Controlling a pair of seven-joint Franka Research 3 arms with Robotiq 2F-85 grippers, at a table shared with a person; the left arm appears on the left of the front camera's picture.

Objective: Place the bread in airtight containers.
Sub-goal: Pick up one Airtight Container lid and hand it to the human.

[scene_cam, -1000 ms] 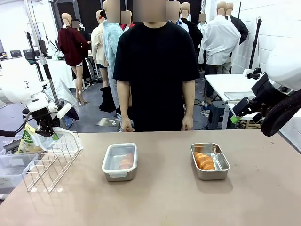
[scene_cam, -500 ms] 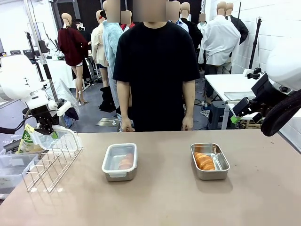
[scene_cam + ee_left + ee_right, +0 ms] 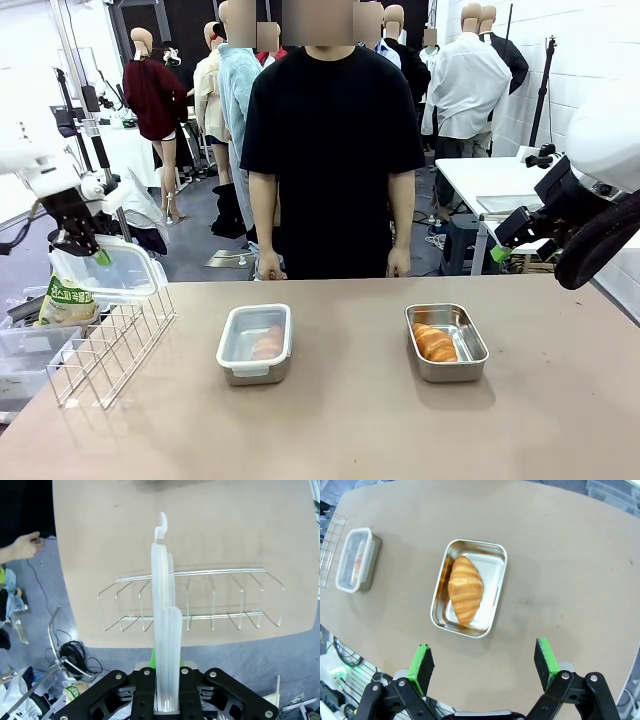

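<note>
Nearest the robot on the tan table (image 3: pixel 350 420) lie two small rectangular stainless-steel tins: the left tin (image 3: pixel 254 344) already wears a translucent clip lid over a golden-brown roll (image 3: pixel 266 342), while the right tin (image 3: pixel 446 342) stands uncovered with a ridged croissant-like roll (image 3: pixel 433 342) lying in it. Left of them rests a wire rack (image 3: pixel 105 345). Above that rack the left gripper (image 3: pixel 85 243) hangs with its fingers clenched on the edge of the second translucent plastic clip lid (image 3: pixel 115 272), held clear of the table. The right gripper (image 3: pixel 483 664) hovers to the right of the open tin with fingers spread and nothing between them. A person in a black shirt (image 3: pixel 330 140) stands beyond the far edge. The step in hand appears to be lidding the second tin; next, the lid likely needs carrying across, levelling and pressing squarely on its rim.
</note>
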